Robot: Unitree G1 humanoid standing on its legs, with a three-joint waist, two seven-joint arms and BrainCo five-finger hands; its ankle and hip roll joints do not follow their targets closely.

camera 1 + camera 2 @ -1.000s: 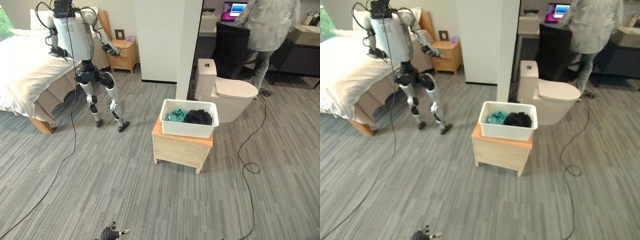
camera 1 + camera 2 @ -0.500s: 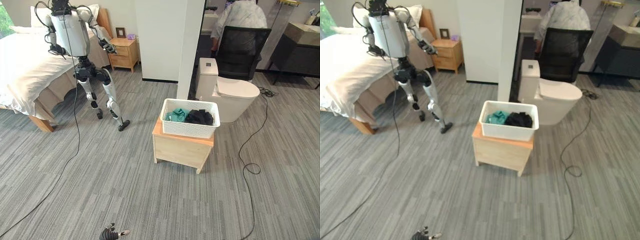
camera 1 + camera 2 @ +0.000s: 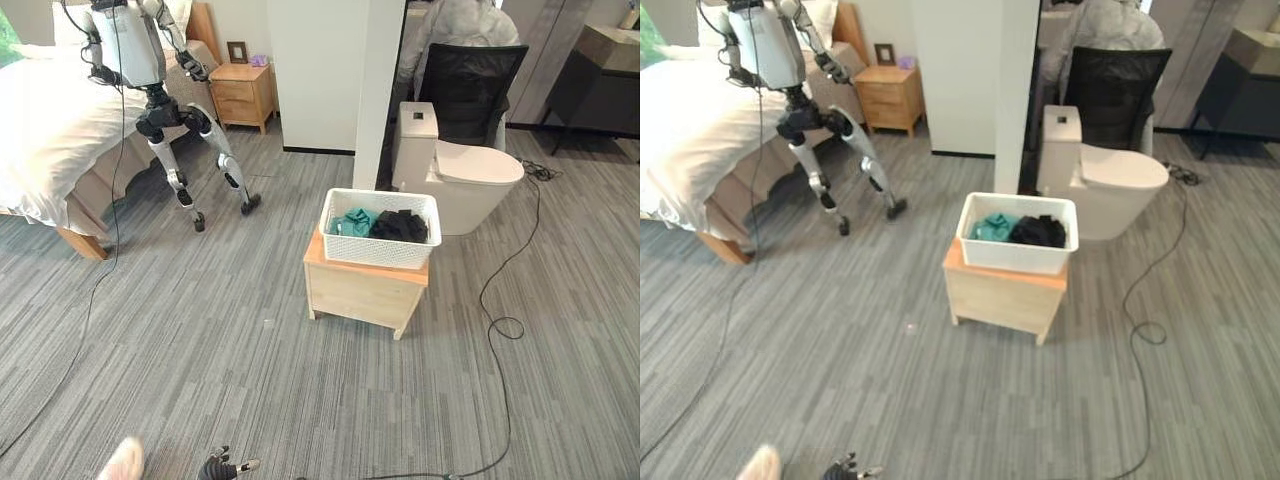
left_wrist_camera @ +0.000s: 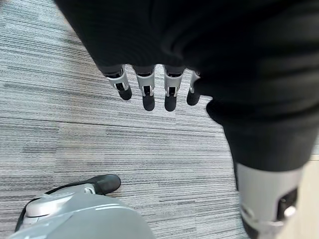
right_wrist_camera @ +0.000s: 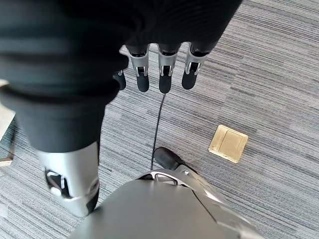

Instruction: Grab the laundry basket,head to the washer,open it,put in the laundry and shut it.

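Both hands [image 4: 149, 89] [image 5: 159, 74] empty; basket [image 3: 379, 241] on stand [image 3: 363, 290].

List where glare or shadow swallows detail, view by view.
Left eye view: bright light bleaches the bed; the black laundry in the basket reads as one dark mass. Left wrist view: the left hand cover is featureless black. Right wrist view: the right hand cover likewise.

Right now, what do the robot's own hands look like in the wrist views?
Both the left hand and the right hand have a dark ribbed cover over the back and wrist, a row of silver fingers with dark tips, and a silver thumb set apart.
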